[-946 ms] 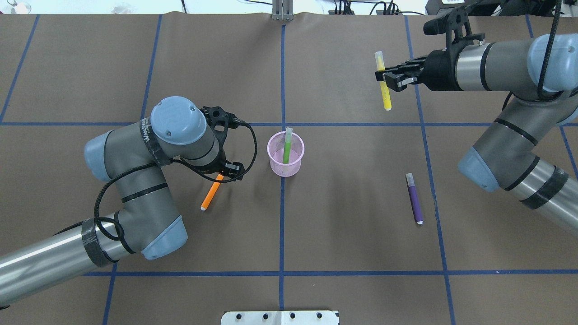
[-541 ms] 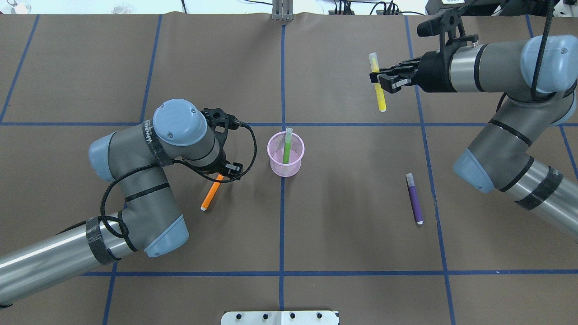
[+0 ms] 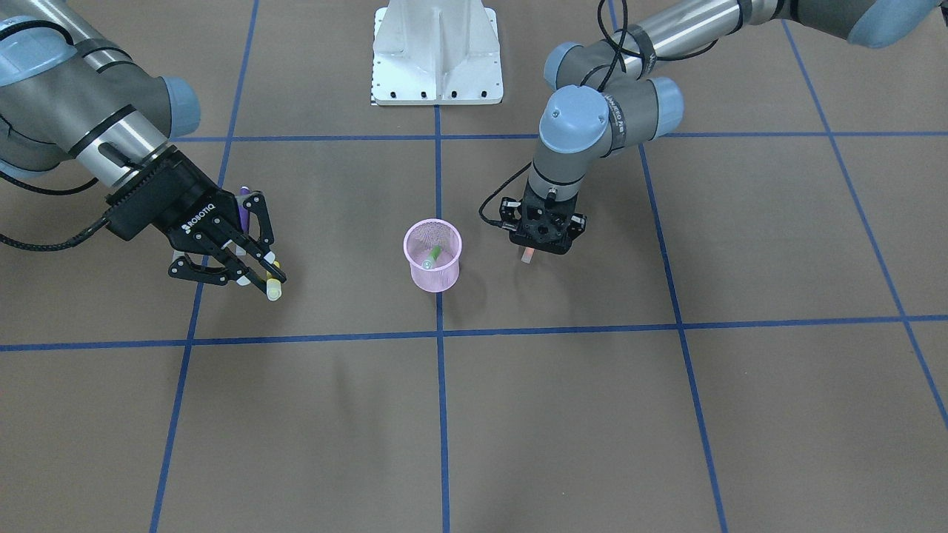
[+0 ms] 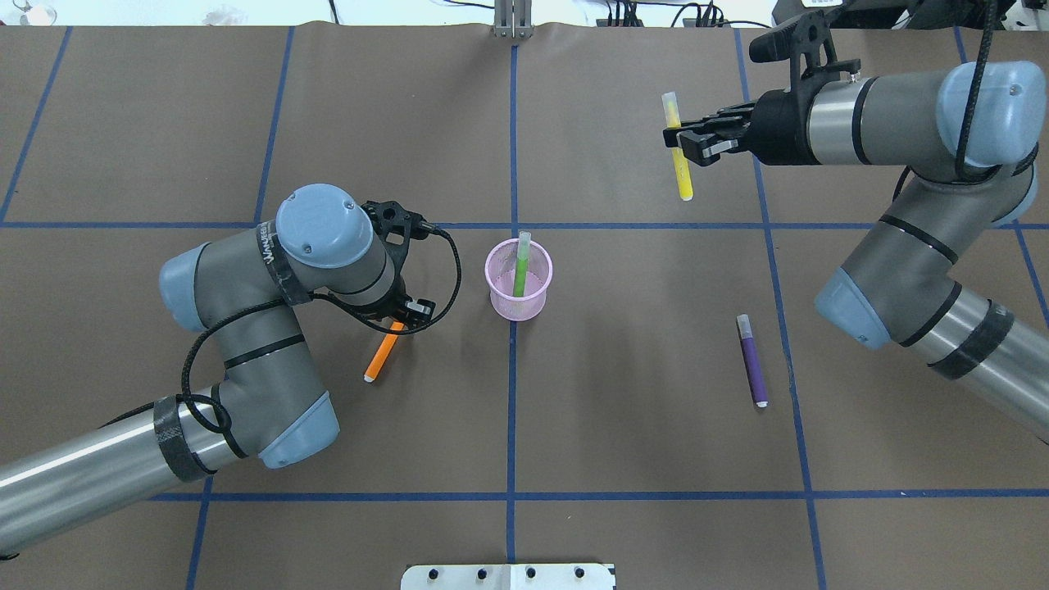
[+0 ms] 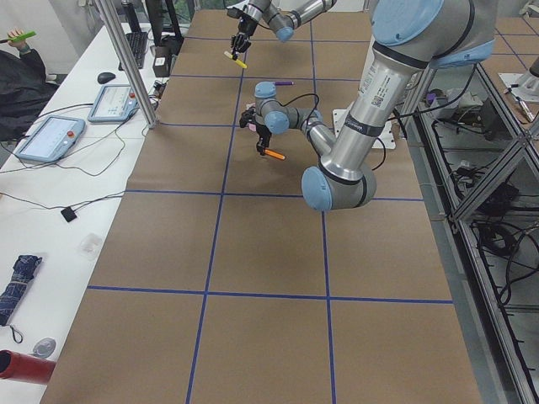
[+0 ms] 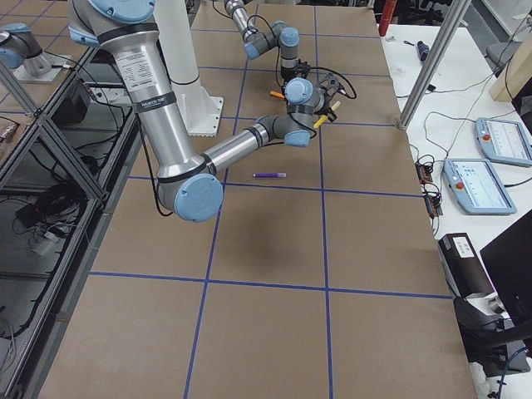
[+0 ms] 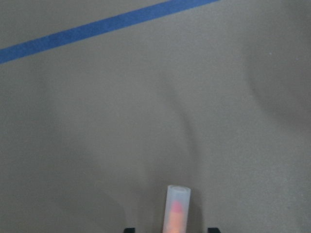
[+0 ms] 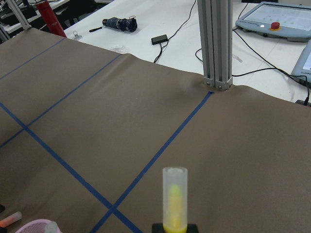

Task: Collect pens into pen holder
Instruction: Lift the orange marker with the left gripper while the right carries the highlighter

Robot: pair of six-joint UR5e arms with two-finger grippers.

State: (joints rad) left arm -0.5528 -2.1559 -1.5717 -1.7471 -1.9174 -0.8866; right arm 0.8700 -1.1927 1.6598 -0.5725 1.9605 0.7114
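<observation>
Your right pincer (image 4: 677, 141) is closed on a yellow pen (image 4: 680, 168), gripping it a little above its middle. The pen hangs clear of the desk (image 4: 639, 459), pale cap pointing toward the far edge, over the far right part of the surface. In the right wrist view you see the capped end standing straight up between the fingers.

Your left pincer (image 4: 400, 318) points down at the desk, left of centre, over the capped end of the orange pen (image 4: 379, 357). In the left wrist view the jaws stand either side of that cap with a gap showing on both sides, so it is open around the pen and not gripping it. The orange pen lies flat, its other end slanting back toward the robot's edge.

Just to the right of it, the pink pen holder (image 4: 516, 310) stands upright about midway between the desk's left and right ends. The green pen (image 4: 520, 266) leans inside, cap up.

The purple pen (image 4: 752, 360) lies flat toward the right end, well apart from the holder.
</observation>
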